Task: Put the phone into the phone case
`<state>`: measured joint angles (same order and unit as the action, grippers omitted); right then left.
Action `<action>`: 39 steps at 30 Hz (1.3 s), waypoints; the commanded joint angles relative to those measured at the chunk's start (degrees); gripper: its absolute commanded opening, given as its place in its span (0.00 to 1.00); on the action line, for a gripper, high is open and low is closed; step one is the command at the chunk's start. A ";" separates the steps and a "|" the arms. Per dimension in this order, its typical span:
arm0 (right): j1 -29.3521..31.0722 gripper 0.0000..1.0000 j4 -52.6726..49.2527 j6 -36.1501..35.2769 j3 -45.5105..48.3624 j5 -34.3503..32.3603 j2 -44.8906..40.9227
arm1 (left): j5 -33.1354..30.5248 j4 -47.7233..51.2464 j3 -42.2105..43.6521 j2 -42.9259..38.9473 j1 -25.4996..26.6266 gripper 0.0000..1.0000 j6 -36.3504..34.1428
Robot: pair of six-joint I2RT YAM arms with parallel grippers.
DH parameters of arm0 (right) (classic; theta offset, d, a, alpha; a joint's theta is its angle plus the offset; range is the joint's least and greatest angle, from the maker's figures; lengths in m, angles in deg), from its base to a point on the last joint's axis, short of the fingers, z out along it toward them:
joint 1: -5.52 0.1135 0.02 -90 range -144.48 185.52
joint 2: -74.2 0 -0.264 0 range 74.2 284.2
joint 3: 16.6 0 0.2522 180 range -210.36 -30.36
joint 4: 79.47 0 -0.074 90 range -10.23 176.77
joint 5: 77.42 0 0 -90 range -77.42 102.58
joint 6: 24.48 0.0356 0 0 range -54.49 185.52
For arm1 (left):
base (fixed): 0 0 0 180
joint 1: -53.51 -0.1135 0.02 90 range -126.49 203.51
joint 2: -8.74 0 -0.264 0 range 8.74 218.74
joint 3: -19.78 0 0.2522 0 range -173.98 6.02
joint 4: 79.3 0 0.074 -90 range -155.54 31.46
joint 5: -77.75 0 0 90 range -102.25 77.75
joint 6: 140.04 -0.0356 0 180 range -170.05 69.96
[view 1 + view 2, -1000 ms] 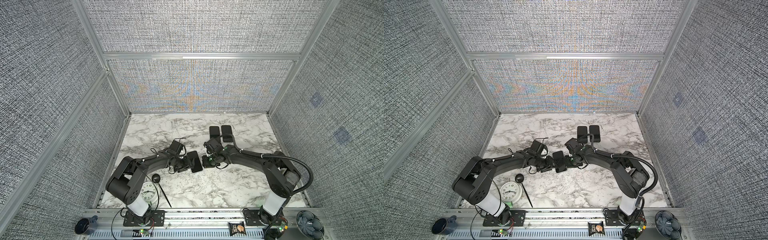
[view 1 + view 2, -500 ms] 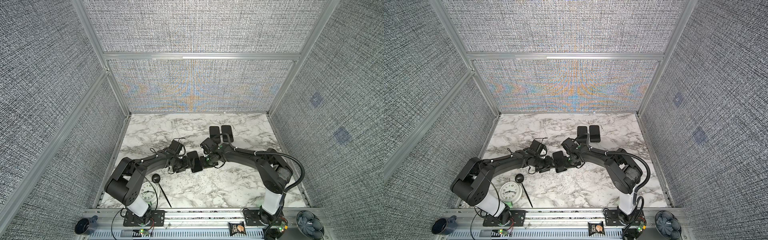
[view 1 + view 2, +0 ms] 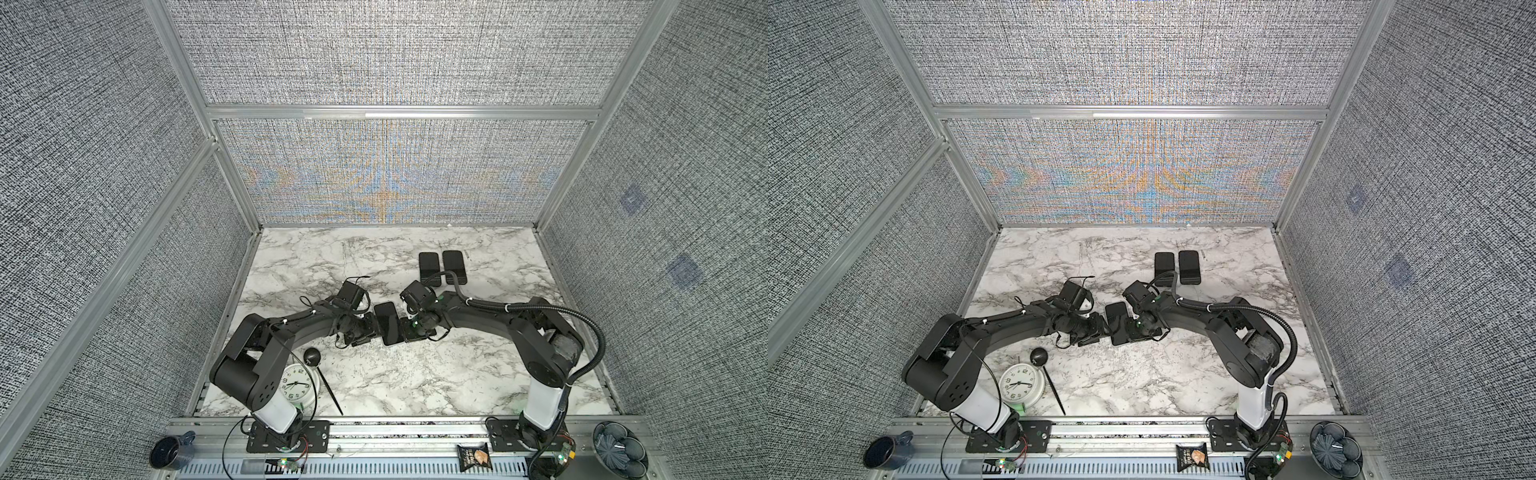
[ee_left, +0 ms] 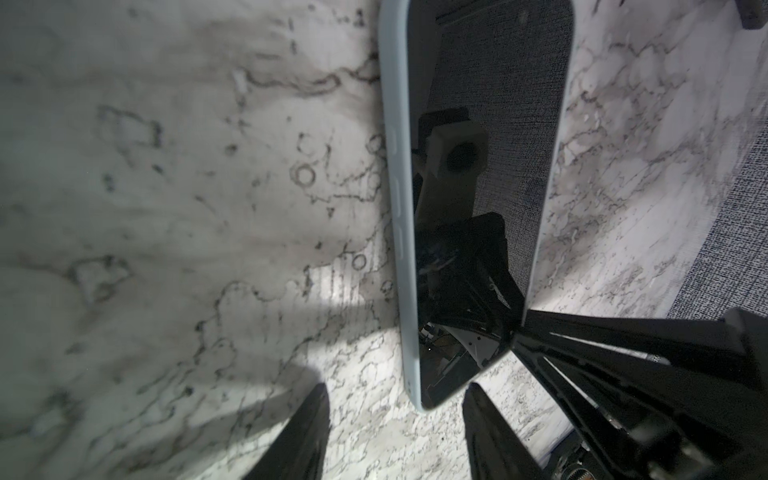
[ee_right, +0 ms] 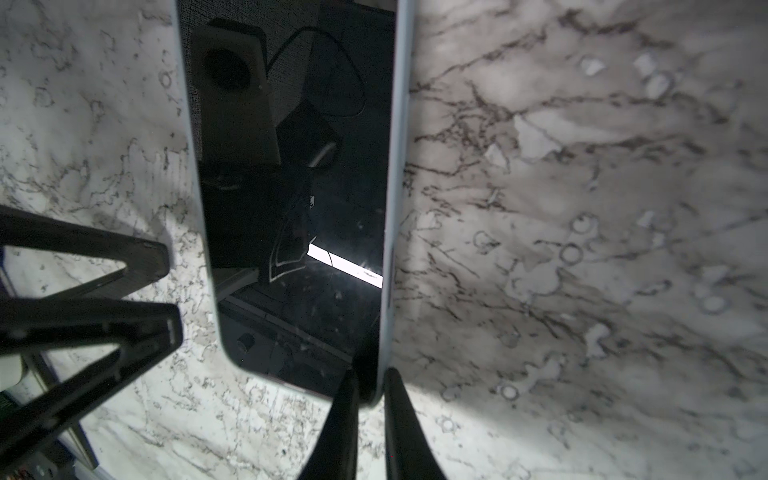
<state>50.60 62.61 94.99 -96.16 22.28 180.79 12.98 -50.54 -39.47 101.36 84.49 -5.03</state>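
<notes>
My right gripper point(image 5: 370, 376) is pinched narrow on one long edge of the phone point(image 3: 388, 328), in the middle of the table point(image 3: 415, 374). My left gripper point(image 4: 395, 390) sits half open around its corner. With an edge grip that thin, any push could pivot the phone or pop it loose.

Pale-rimmed phone point(image 3: 386, 322); dark screen upward

phone point(image 3: 386, 323) mid-surface point(image 3: 415, 374), between left pincer point(image 3: 371, 329) and right pincer point(image 3: 402, 329), two slabs point(image 3: 429, 267) side by side far right of it, clock point(image 3: 296, 383) near left, mug point(image 3: 170, 451) and packet point(image 3: 473, 457) on near rail point(image 3: 395, 440)
</notes>
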 commanded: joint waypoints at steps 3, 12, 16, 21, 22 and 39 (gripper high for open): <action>0.60 0.14 -3.09 0.47 0.84 -1.95 0.62 | -0.35 -0.31 0.29 0.20 -0.14 0.53 -0.29; 1.74 0.12 -2.50 1.65 1.25 -2.49 0.92 | -0.53 0.28 -0.26 0.20 -0.36 0.53 -0.70; 2.23 0.12 -1.72 2.38 1.49 -1.36 -0.11 | -0.89 1.02 -0.95 0.64 -0.62 0.53 -1.30; 2.25 0.13 -3.49 2.19 -0.43 -0.97 -4.18 | -0.54 1.70 -2.92 1.67 -1.18 0.52 -2.68; 2.16 0.13 -3.82 1.96 -0.95 -1.24 -4.76 | -0.62 2.22 -3.75 2.03 -1.27 0.52 -2.98; -1.87 0.63 -5.19 -0.79 4.05 -9.36 -12.32 | -11.65 18.41 -22.34 12.77 3.65 0.70 -5.53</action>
<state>49.26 57.91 95.47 -93.41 14.87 169.73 5.95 -36.87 -60.24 113.25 86.96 -11.00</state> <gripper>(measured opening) 0.614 0.685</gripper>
